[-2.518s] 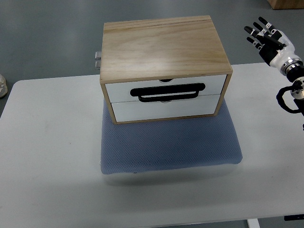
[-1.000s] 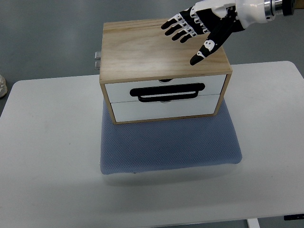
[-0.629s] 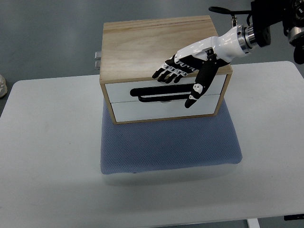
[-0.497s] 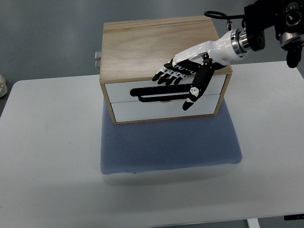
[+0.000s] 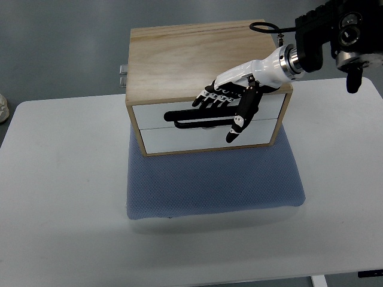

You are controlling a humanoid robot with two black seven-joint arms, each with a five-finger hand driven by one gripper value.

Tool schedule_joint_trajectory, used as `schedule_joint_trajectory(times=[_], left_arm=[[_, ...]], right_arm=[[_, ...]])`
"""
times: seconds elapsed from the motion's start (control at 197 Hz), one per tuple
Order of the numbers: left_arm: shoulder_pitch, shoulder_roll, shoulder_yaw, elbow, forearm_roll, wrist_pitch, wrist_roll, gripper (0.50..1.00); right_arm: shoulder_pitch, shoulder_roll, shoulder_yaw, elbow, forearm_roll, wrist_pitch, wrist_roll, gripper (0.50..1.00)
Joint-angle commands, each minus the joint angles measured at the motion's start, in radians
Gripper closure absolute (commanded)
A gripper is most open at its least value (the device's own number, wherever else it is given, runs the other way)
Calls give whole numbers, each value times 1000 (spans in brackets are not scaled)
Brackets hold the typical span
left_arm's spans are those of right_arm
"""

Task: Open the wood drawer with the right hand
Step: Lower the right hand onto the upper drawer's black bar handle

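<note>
The right hand point(image 5: 230, 95), fingers spread and holding nothing, hovers over the wood drawer's point(image 5: 203, 113) black handle point(image 5: 185, 118), perhaps touching.

The right hand point(image 5: 230, 98) covers the right end of the drawer's black handle point(image 5: 191, 116); its arm's cut off at 2 o'clock.

1 steep overhead view, robot's side

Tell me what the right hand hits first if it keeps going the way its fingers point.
Probably the black handle on the drawer front: the right hand has open fingers aimed down-left at it, though depth is unclear.
</note>
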Motion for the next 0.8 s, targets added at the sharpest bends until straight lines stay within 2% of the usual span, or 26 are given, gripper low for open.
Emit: schedule_joint_trajectory(times=[0.0,0.391,0.797], left_arm=[[0,0,0,0,0,0,1,500],[0,0,0,0,0,0,0,500],[0,0,0,0,0,0,0,500]], right_arm=[[0,10,0,0,0,-4,-22,560],[-3,41,-2,0,-1,-9,-39,562],[-13,57,-19,-1,-24,-53,-54,562]])
